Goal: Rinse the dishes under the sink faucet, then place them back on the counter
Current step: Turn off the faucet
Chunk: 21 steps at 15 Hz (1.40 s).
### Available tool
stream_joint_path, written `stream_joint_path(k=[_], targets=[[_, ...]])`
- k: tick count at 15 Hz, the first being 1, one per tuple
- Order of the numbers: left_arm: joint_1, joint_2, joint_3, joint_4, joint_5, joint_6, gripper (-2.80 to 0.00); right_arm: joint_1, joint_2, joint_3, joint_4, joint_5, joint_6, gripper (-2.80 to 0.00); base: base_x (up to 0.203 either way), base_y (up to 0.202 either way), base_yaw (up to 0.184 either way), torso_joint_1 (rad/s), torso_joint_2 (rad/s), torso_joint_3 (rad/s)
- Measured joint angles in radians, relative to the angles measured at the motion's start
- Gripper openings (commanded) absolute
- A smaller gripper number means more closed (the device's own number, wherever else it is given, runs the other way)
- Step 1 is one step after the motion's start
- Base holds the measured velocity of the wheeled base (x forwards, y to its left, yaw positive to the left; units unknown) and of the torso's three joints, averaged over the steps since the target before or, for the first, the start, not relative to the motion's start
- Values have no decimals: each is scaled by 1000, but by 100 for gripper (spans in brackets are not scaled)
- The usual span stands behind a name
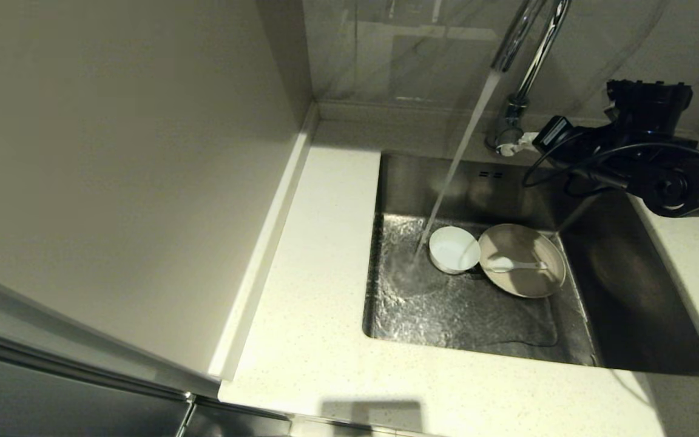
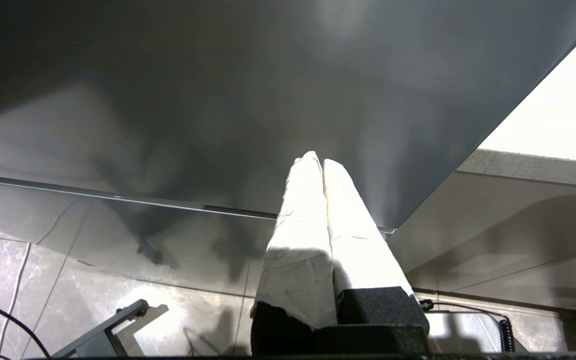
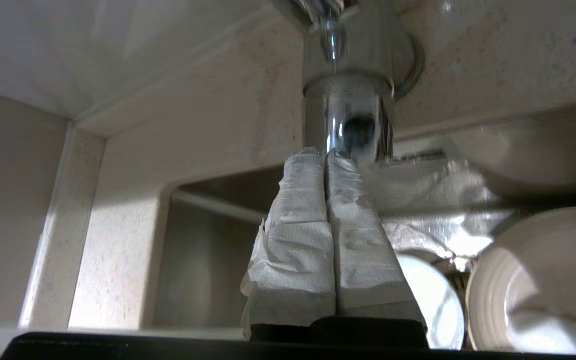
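Water (image 1: 459,164) runs from the chrome sink faucet (image 1: 531,54) into the steel sink (image 1: 628,285) and lands just left of the small white bowl (image 1: 452,247). Beside the bowl lies the cream plate (image 1: 528,290), with the white spoon (image 1: 516,265) on it. My right gripper (image 1: 513,147) is shut with nothing in it, its padded tips against the faucet's cylindrical base (image 3: 350,115). The right wrist view shows the gripper (image 3: 324,152), the bowl (image 3: 433,300) and the plate (image 3: 543,280). My left gripper (image 2: 320,161) is shut and empty, parked low beside the cabinet.
The speckled counter (image 1: 319,273) surrounds the sink, with a broad strip to its left and in front. A beige wall panel (image 1: 113,152) rises along the counter's left edge. The sink's left floor is wet and rippling.
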Motion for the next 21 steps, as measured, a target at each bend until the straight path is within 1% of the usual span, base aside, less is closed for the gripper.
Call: stream_joint_path(k=[6,9,12,16,18,20,21], targets=[[0,0,0,0,0,0,-280,-11,80,-134,1,3,13,-280,0,0,0,0,0,0],[0,0,0,0,0,0,-280,-26,124,-213,2,1,47,-280,0,0,0,0,0,0],[0,0,0,0,0,0,-280,-29,123,-232,8,4,55,-280,0,0,0,0,0,0],[0,0,0,0,0,0,-280,-28,38,-170,8,12,54,-280,0,0,0,0,0,0],[0,0,0,0,0,0,-280,-27,-18,-105,11,12,42,-280,0,0,0,0,0,0],[0,0,0,0,0,0,-280,-27,-82,-22,42,13,-5,-280,0,0,0,0,0,0],[0,0,0,0,0,0,-280,-27,-115,16,76,13,-55,-280,0,0,0,0,0,0]])
